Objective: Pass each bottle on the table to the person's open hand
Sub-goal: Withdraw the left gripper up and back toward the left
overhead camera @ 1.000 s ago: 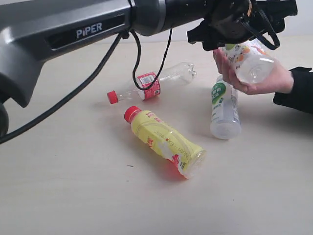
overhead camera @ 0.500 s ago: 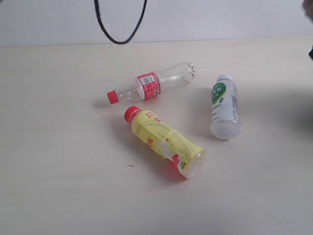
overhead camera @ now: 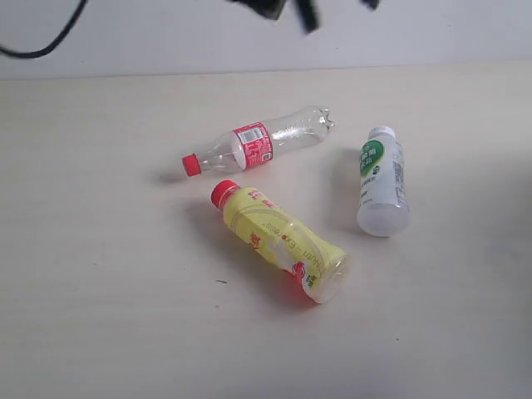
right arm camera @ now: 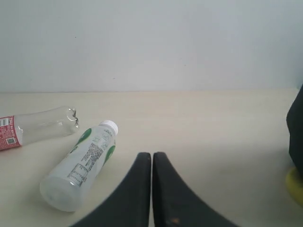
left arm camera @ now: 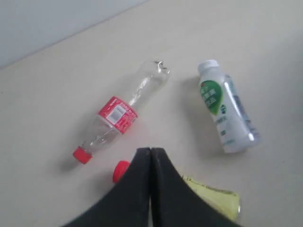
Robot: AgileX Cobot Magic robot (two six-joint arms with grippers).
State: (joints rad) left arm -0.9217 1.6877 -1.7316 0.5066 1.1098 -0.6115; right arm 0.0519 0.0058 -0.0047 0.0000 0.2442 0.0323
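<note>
Jaws of both arms are pressed together with nothing between them. The left gripper (left arm camera: 150, 150) and the right gripper (right arm camera: 152, 154) each show two dark fingers meeting in one seam.

Three bottles lie on their sides on the table (overhead camera: 100, 316), none touching another.
- yellow bottle (overhead camera: 281, 243): centre, nearest of the three. Long axis runs from the red cap at far left to the base at near right.
- clear bottle (overhead camera: 259, 145): just beyond the yellow one. Cap at left, base toward far right. No liquid visible inside.
- white bottle (overhead camera: 381, 184): to the right, well apart from the yellow one. Cap far, base near. Body translucent, looks empty.

All three are capped. The yellow bottle's contents are hidden by its label.

Key relation: in the left wrist view the yellow bottle sits directly under the fingers, partly hidden by them, so the left arm is probably nearer to it. The white bottle lies closest to the right gripper.

No open hand appears in any view.

Judgement: a pick of the yellow bottle needs the left jaws parted and set across its diagonal axis.
</note>
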